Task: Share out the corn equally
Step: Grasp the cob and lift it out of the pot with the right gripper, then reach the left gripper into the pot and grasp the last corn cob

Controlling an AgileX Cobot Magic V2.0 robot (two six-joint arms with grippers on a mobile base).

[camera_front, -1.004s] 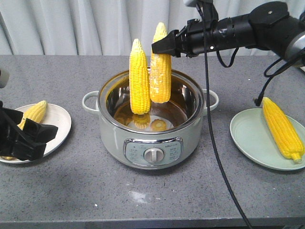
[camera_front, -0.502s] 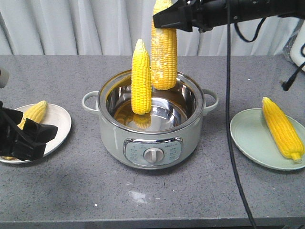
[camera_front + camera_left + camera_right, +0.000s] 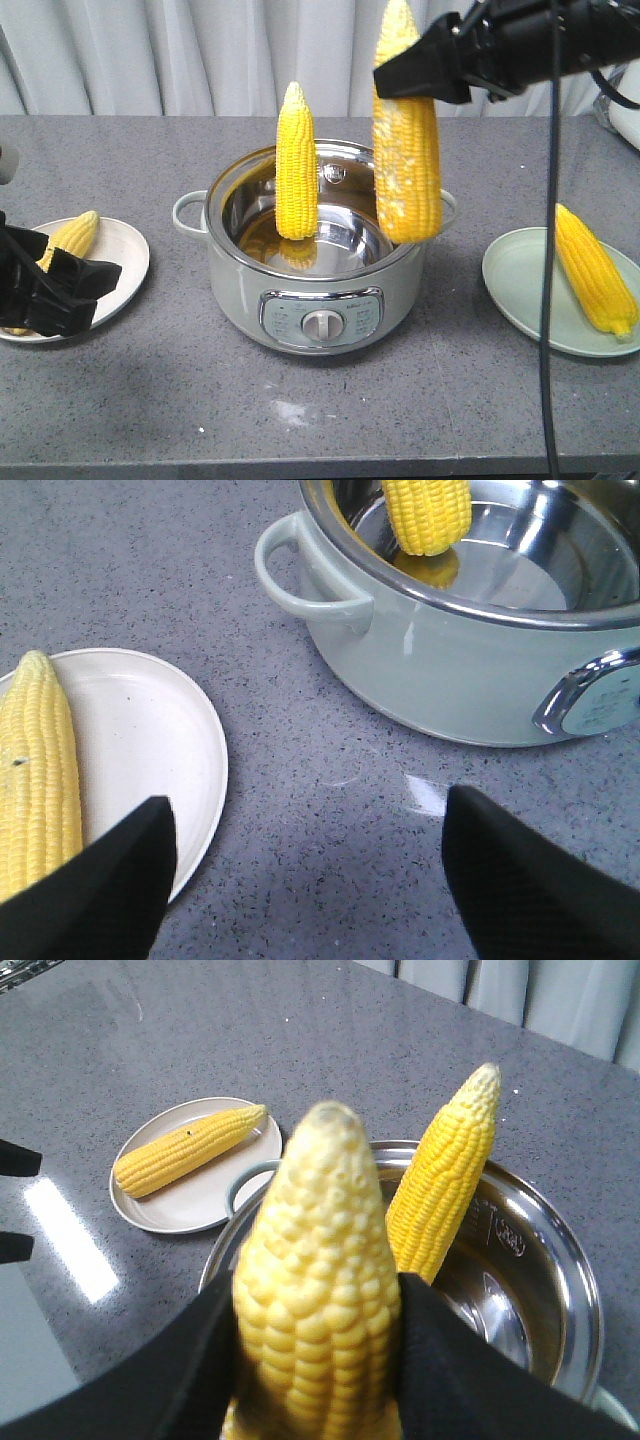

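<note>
Right gripper (image 3: 422, 76) clamped on cob (image 3: 408, 180), left gripper (image 3: 305, 855) spread, empty: lift clear of pot (image 3: 240, 290) rim, then lay flat on right plate (image 3: 510, 290).

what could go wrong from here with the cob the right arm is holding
The right gripper pinches the held cob near its tapered tip, most of it hanging below, so it may slip or swing. Its lower end looks about level with the pot rim and could clip it. The green plate already holds a cob, leaving little landing room.
</note>
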